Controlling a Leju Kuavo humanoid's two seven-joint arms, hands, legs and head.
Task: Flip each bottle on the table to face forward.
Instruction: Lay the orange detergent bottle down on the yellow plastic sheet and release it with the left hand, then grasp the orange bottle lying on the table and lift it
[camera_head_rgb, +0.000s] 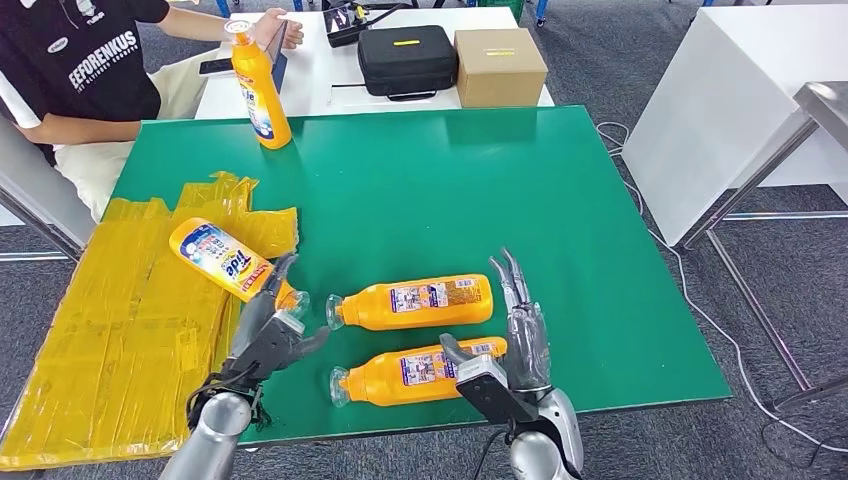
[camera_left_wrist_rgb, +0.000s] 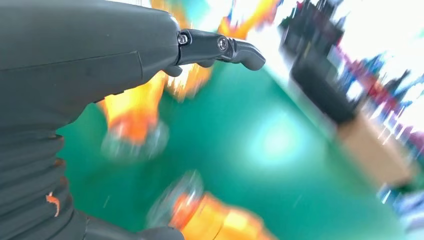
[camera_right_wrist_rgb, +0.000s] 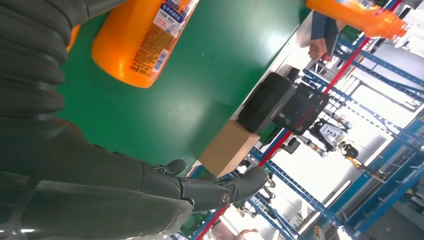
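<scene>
Your right hand (camera_head_rgb: 520, 345) has its dark fingers (camera_head_rgb: 510, 280) spread and empty beside two glossy orange bottles: the nearer bottle (camera_head_rgb: 415, 372) and the farther bottle (camera_head_rgb: 415, 303), both lying flat on the smooth green tabletop (camera_head_rgb: 560, 200). Your left hand (camera_head_rgb: 268, 335) is likewise apart, near the tilted bottle (camera_head_rgb: 220, 258) on crinkled yellow plastic (camera_head_rgb: 120, 320). An upright bottle (camera_head_rgb: 258, 85) stands far back.

upright bottle (camera_head_rgb: 259, 88) far edge; three orange bottles (camera_head_rgb: 415, 303) lying near front

The worktop (camera_head_rgb: 560, 220) was plain green. The bottles (camera_head_rgb: 415, 303) were orange with white-and-blue printed labels and clear caps. Crinkled yellow sheeting (camera_head_rgb: 110, 320) lay at one side. A black case (camera_head_rgb: 405, 60) and a brown cardboard box (camera_head_rgb: 500, 66) sat on a white table (camera_head_rgb: 310, 85). Each robot hand (camera_head_rgb: 520, 330) was grey.
</scene>
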